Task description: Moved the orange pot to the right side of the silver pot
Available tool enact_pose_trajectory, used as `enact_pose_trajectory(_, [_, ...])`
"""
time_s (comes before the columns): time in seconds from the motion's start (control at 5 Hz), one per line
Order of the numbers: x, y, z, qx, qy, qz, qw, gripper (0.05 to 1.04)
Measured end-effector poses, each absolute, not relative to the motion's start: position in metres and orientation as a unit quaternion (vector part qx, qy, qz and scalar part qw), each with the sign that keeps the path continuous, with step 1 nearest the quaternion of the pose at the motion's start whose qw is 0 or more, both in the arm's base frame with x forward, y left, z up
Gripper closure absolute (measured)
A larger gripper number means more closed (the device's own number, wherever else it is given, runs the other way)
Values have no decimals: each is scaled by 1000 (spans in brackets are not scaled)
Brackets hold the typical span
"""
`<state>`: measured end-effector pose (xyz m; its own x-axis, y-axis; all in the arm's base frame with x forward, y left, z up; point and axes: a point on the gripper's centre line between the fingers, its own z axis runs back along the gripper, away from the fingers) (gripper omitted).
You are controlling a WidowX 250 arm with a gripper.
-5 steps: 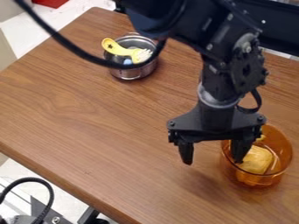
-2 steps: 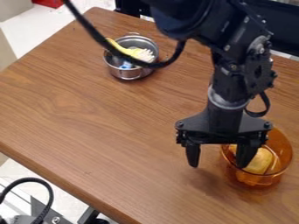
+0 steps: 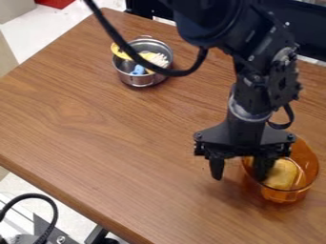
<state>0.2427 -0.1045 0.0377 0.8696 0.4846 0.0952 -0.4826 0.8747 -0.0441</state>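
Because the gripper [image 3: 239,170] hangs spread over one side of the orange pot [image 3: 283,196], an off-centre pinch could tip it.

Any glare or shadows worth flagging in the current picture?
Camera view: a soft-edged shadow on the table beside the orange pot, below the gripper; small bright glints on the silver pot, no glare hiding its outline.
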Motion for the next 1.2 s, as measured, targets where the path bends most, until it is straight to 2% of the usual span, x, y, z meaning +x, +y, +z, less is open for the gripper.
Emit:
enact_pose_trajectory(0.2, [247, -106, 38, -19, -63, 243, 968, 700])
enact_pose_trajectory(0.4, [252, -102, 39, -28, -65, 241, 968, 921])
enact_pose_trajectory(0.6, [252, -101, 39, -29, -64, 238, 969, 1022])
enact_pose_trajectory(1.0, [255, -87, 46, -41, -56, 260, 963, 1029])
enact_pose_trajectory(1.2, [268, -73, 55, -29, -70, 322, 944, 1029])
